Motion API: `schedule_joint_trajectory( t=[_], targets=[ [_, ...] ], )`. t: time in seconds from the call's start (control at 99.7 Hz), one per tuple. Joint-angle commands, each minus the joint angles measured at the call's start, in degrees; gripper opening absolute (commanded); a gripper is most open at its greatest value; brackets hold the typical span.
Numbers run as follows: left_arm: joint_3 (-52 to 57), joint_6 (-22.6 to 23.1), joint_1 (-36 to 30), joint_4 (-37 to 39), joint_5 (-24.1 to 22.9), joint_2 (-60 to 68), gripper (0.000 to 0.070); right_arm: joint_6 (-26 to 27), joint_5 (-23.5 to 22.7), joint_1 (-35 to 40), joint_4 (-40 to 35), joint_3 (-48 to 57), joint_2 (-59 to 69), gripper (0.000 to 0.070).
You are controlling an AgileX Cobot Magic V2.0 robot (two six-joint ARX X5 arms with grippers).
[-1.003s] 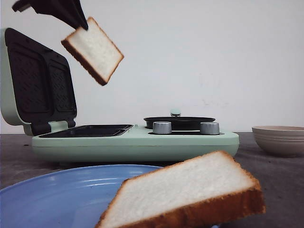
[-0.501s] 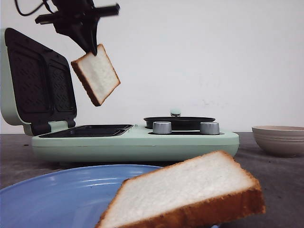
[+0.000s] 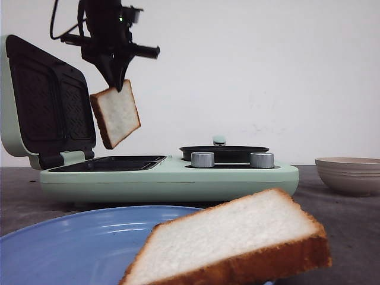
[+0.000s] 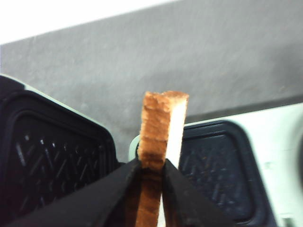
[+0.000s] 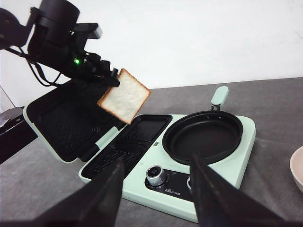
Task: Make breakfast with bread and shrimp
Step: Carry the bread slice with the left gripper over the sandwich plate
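Front view vs the wrist cams: only the front cam shows the 2nd bread slice [image 3: 234,240], lying tilted on the blue plate [image 3: 77,243] right up close to the lens, w/ the beige bowl [image 3: 350,175] off at the far right on the grey counter [image 3: 347,231]. The right wrist cam shows the whole layout instead: mint-green breakfast maker [image 5: 222,187] w/ lid [image 5: 61,125] swung open, two ribbed black sandwich wells [image 5: 130,144], round black pan [image 5: 203,137] beside them, knobs [image 5: 156,175] on the front edge.

Left end effector [image 3: 117,80] is clamped on a top corner of the held bread slice [image 3: 116,114], which hangs in the air at a tilt, above the open wells and just in front of the raised lid, not touching either. Left wrist cam gives it edge-on: the black fingers [image 4: 111,189] pinch the crust [image 4: 156,137] from both sides, a well visible below on the right, the raised lid on the left.

Bread looks soft, white crumb, golden-brown crust all round, square, not squashed.

Right end effector [image 5: 156,187] sits wide apart, nothing between its fingers, hovering in front of the appliance.

No shrimp visible in any view.
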Motion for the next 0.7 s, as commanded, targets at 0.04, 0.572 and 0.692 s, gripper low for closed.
schedule_joint_trajectory(
  t=[0.04, 0.572, 0.692],
  targets=[
    [4.4, 0.6, -0.5, -1.6, -0.5, 3.8, 0.0004, -0.1, 0.1, 0.2, 0.5, 0.9, 0.1, 0.0266],
    [11.3, 2.0, -1.6, -8.0, -6.8, 10.5, 0.0004, -0.1, 0.2, 0.2, 0.5, 0.9, 0.1, 0.0266],
    [13.4, 2.5, -2.4, -9.1, -7.3, 10.5, 0.0004, -0.3, 1.3, 0.2, 0.5, 0.9, 0.1, 0.0266]
  ],
)
